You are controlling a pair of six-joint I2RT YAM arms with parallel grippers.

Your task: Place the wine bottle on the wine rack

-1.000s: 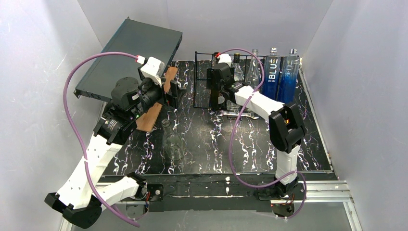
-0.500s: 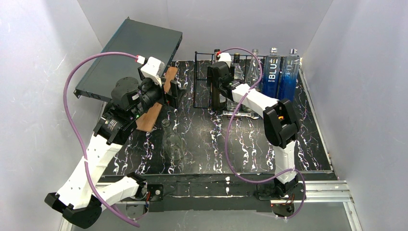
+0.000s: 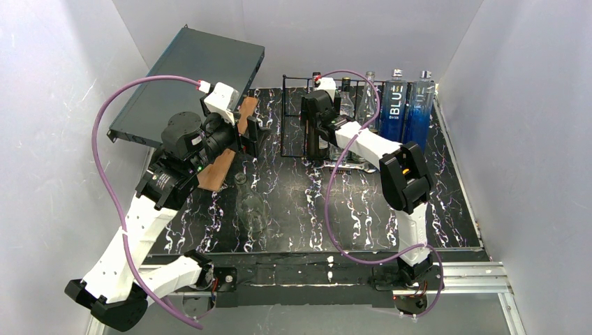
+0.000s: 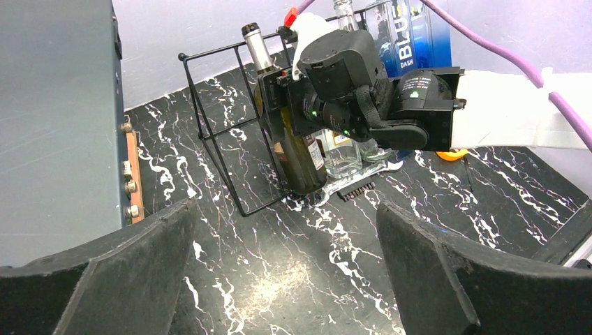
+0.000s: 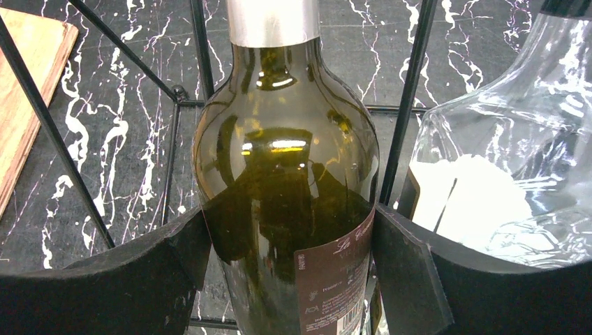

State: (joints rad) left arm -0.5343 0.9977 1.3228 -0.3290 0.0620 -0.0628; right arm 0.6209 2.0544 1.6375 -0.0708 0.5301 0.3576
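Observation:
The wine bottle [image 5: 286, 174], dark green glass with a maroon label, stands almost upright between two upright bars of the black wire wine rack [image 5: 412, 84]. My right gripper [image 5: 290, 223] is shut on its body, with a pad on each side. In the left wrist view the bottle [image 4: 293, 150] stands at the rack [image 4: 216, 139], its base near the table. From above, the right gripper [image 3: 312, 118] is at the rack [image 3: 293, 115]. My left gripper [image 3: 255, 136] is open and empty, left of the rack; it also shows in the left wrist view [image 4: 285, 209].
A big grey flat box [image 3: 185, 77] leans at the back left, with a wooden board [image 3: 223, 157] under my left wrist. A clear glass bottle [image 3: 251, 209] stands on the marble table. Clear bottles [image 3: 364, 98] and two blue bottles [image 3: 394, 105] stand in the rack's right part.
My right arm's elbow has swung left and forward. The gripper and wine bottle have shifted slightly farther into the rack. The left arm has not moved.

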